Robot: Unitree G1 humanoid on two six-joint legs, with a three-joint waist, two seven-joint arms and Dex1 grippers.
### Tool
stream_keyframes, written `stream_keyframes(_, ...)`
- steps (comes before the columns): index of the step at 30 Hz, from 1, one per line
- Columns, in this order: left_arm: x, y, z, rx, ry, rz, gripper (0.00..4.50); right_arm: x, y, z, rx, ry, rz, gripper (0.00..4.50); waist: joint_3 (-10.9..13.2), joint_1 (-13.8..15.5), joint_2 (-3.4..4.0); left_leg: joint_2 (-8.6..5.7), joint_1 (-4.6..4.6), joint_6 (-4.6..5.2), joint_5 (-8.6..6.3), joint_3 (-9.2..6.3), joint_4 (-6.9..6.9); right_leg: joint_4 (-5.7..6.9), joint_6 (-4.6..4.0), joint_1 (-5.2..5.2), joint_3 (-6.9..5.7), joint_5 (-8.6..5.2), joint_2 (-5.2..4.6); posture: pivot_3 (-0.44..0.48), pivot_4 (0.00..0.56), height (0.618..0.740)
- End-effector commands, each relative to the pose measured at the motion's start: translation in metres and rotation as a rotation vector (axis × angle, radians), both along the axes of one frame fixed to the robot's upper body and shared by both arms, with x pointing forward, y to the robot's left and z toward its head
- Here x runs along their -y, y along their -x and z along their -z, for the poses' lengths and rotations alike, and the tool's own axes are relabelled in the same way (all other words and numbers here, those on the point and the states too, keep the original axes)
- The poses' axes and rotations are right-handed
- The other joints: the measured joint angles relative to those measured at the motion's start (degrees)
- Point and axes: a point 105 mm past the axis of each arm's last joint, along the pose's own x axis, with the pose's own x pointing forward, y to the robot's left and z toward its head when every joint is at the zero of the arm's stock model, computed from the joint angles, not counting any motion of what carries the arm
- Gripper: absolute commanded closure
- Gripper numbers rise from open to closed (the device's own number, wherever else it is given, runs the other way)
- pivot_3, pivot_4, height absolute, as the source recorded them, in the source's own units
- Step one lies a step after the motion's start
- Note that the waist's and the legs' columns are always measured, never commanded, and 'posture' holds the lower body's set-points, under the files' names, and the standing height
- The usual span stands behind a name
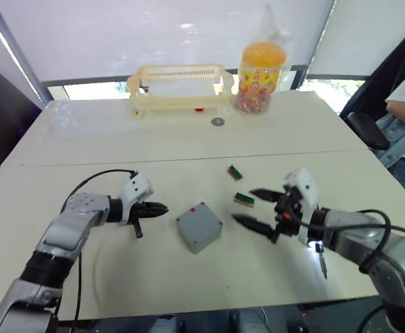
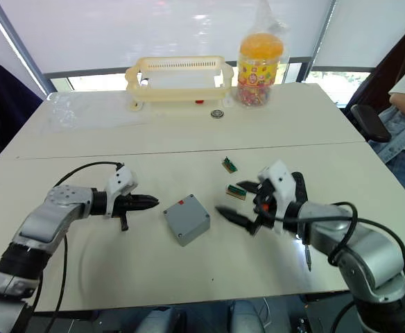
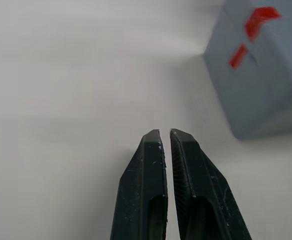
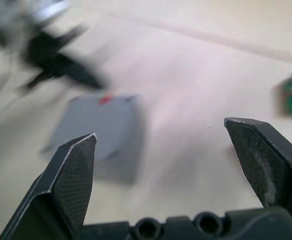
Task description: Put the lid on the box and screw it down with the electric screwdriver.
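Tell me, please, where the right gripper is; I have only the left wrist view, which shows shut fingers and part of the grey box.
Observer: The right gripper hangs on the opposite side of the box from the left gripper. It is apart from the box, with its jaws wide open and empty.
Operator: Is the electric screwdriver nearby?
Observer: The electric screwdriver shows its thin bit and white light beside the right forearm, near the table's front edge.
Operator: Is anything else close to the box?
Observer: A small green part lies by the right gripper's fingertips, and a second green part lies a little farther back.
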Motion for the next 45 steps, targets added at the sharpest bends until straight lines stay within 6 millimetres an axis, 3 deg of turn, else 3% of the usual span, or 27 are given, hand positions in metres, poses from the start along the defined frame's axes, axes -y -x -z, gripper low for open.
stream_keyframes(1,0.005,0.016,-0.016,0.012,0.045,-0.019,4.24,0.002,-0.019,0.012,0.054,0.083,0.021,0.02,0.0,0.1,0.0,0.0,0.0,0.0,0.0,-0.01,0.0,0.0,0.0,0.01,-0.01,0.0,0.0,0.0,0.15,0.74)
stream_keyframes(4,0.012,0.028,-0.011,-0.02,0.078,-0.051,4.24,-0.006,-0.031,0.018,0.073,0.092,0.009,0.02,0.0,-0.2,0.0,0.0,0.0,-0.01,0.01,0.02,0.0,0.0,0.0,0.0,0.01,0.0,0.0,0.0,0.15,0.74)
stream_keyframes(12,0.034,0.04,0.001,-0.078,0.143,-0.063,4.24,-0.022,-0.037,0.028,0.112,0.148,-0.077,0.02,0.0,-0.1,0.0,-0.01,0.02,-0.05,0.03,0.02,0.0,0.06,-0.03,-0.02,0.03,0.02,0.0,0.0,0.15,0.74)
stream_keyframes(19,0.038,0.035,0.005,-0.078,0.139,-0.061,4.24,-0.039,-0.026,0.04,0.103,0.158,-0.14,0.02,0.0,0.0,0.01,-0.01,0.03,-0.06,0.04,0.01,0.0,0.06,-0.05,-0.02,0.02,0.02,0.01,0.0,0.15,0.74)
stream_keyframes(23,0.042,0.02,0.004,-0.039,0.13,-0.054,4.24,-0.044,-0.014,0.042,0.082,0.132,-0.159,0.02,0.0,0.2,0.01,-0.03,0.03,-0.1,0.06,0.0,0.0,0.06,-0.06,-0.01,0.02,0.03,0.0,0.0,0.15,0.74)
stream_keyframes(28,0.049,0.012,0.003,-0.027,0.114,0.009,4.24,-0.044,-0.006,0.045,0.063,0.129,-0.143,0.02,0.0,-0.1,0.0,-0.03,0.03,-0.11,0.06,0.01,0.0,0.07,-0.07,-0.03,0.01,0.04,0.01,0.0,0.15,0.74)
stream_keyframes(45,0.048,0.022,0.006,-0.069,0.111,0.056,4.24,-0.041,-0.006,0.044,0.059,0.126,-0.101,0.02,0.0,-0.1,0.0,-0.02,0.03,-0.11,0.06,0.01,0.0,0.07,-0.08,-0.03,0.01,0.04,0.02,0.0,0.15,0.74)
